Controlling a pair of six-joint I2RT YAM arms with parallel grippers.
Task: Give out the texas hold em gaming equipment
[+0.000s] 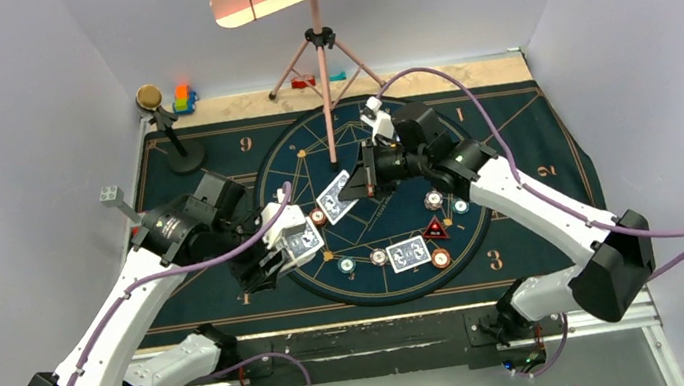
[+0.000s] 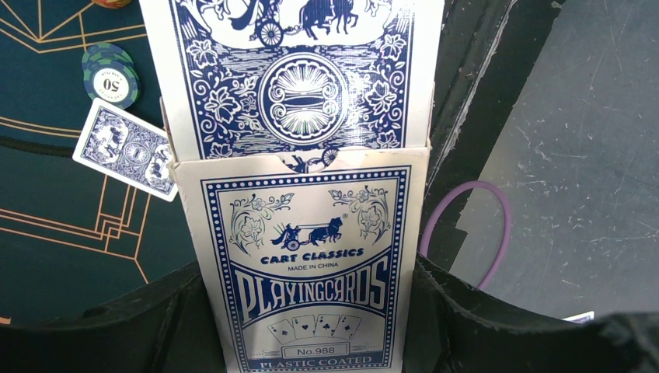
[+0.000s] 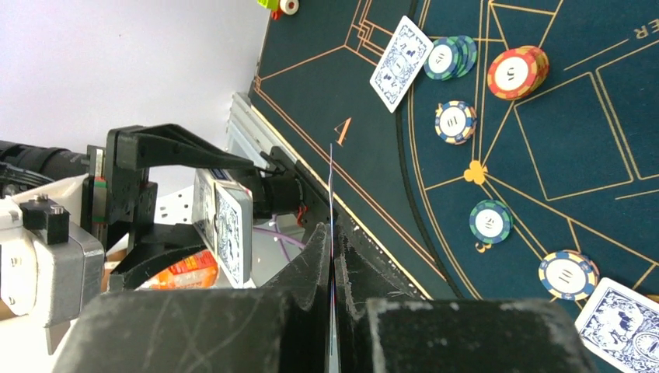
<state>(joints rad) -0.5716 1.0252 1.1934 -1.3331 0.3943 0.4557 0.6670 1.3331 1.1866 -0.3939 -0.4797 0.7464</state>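
Note:
My left gripper [image 1: 287, 248] is shut on a blue-and-white box of playing cards [image 2: 311, 272], with the cards [image 2: 303, 70] sticking out of its open top. My right gripper [image 1: 358, 186] is shut on a single card [image 3: 332, 194], seen edge-on between its fingers; its blue-and-white back [image 1: 335, 197] shows over the mat's centre. Another card [image 1: 408, 253] lies face down on the mat, with poker chips [image 1: 441, 259] and a red-edged triangular marker [image 1: 435, 230] around it. More chips [image 3: 514, 71] and a card [image 3: 401, 53] show in the right wrist view. No all-yellow disc shows on the mat.
A dark round-patterned mat [image 1: 511, 129] covers the table. A pink tripod [image 1: 321, 55] stands at the back centre. A black stand with a brass round top [image 1: 161, 122] and coloured toy blocks [image 1: 183, 99] are at the back left. Purple cables [image 1: 466, 95] loop over both arms.

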